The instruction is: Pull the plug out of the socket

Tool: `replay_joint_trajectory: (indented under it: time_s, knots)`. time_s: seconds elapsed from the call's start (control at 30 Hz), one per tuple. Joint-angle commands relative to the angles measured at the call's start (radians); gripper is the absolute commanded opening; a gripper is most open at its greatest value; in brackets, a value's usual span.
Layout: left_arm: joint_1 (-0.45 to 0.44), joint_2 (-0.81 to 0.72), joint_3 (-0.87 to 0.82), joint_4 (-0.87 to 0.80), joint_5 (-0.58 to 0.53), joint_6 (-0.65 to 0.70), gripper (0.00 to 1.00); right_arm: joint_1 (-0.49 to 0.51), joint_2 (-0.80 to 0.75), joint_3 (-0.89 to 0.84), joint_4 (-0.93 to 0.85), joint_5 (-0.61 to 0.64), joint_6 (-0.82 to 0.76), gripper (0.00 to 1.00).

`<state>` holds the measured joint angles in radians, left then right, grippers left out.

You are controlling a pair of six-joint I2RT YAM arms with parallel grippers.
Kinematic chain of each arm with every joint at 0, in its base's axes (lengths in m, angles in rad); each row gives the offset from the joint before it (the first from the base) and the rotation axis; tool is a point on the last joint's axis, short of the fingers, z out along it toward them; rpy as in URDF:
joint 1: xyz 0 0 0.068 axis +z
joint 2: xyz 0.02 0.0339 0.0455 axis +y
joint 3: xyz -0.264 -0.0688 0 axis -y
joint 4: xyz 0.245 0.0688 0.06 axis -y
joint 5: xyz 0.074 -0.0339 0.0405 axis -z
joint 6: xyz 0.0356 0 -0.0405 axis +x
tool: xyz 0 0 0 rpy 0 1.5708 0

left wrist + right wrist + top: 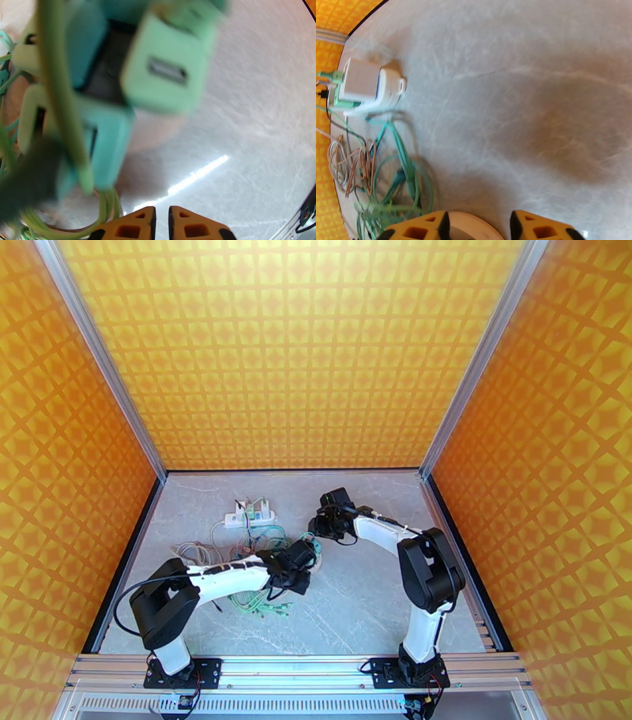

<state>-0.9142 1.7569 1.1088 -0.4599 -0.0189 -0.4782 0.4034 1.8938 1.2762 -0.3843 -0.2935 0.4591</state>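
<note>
Two orange fingertips of the left gripper (pixel 161 222) are seen nearly touching at six o'clock in the left wrist view; the jaws are clenched, and nothing is seen between them. Beyond them, toward eleven o'clock, a blurred cluster of plugs (pixel 98 102) is found close to the lens. A light-green plug (pixel 166 75) with a slot-shaped port on its face is set at twelve o'clock. Teal blocks are packed against its nine o'clock side, and a green cable (pixel 59 98) is draped across them. A pale round body (pixel 154 134) is glimpsed beneath the cluster; what it is cannot be told.

The fingertips of the right gripper (pixel 478 229) are held apart at six o'clock in the right wrist view, with a pale round disc (pixel 472 220) framed between them. Whether it is pinched or merely straddled cannot be told. On the grey table (pixel 533 118), a white socket strip (pixel 367 89) with green plugs seated in it is seen at ten o'clock, and a tangle of cables (pixel 387 177) at eight o'clock.

From above, the left gripper is placed at the three o'clock edge of the tangle. The right gripper is just beside it at one o'clock, and the socket strip is at eleven o'clock, apart from both.
</note>
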Motion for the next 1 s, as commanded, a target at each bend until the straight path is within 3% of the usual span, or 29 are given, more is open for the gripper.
replay_joint_trajectory:
  time_s: [0.0, 0.63, 0.97]
  knots:
    - [0.048, 0.015, -0.017, -0.003, -0.012, 0.019, 0.16, 0.001, -0.029, -0.066, -0.009, -0.073, -0.02, 0.43]
    - [0.186, 0.045, 0.014, 0.004, -0.042, 0.257, 0.19, 0.005, -0.281, -0.405, 0.142, -0.1, 0.11, 0.43]
    - [0.197, 0.162, 0.19, 0.01, 0.019, 0.322, 0.2, 0.014, -0.321, -0.437, 0.121, -0.063, 0.1, 0.44]
